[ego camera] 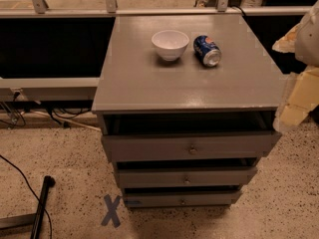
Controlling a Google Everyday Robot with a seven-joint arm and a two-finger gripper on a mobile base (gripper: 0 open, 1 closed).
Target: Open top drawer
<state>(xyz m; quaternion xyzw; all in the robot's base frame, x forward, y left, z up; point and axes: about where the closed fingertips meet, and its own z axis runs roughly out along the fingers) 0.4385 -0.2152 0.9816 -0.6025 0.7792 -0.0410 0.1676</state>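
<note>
The grey cabinet (149,83) has three drawers stacked at its front. The top drawer (149,147) is the widest, with a small round metal knob (192,150) at its centre. Its front stands a little out from the cabinet, with a dark gap showing above it. My gripper (294,106), pale cream, hangs at the right edge of the view, beside the cabinet's right front corner and just above the drawer's right end. It is apart from the knob and holds nothing that I can see.
A white bowl (170,44) and a blue can (207,51) lying on its side sit on the cabinet top. Two narrower drawers (184,178) lie below. A blue tape X (111,210), a black pole (42,203) and cables (12,113) are on the floor at left.
</note>
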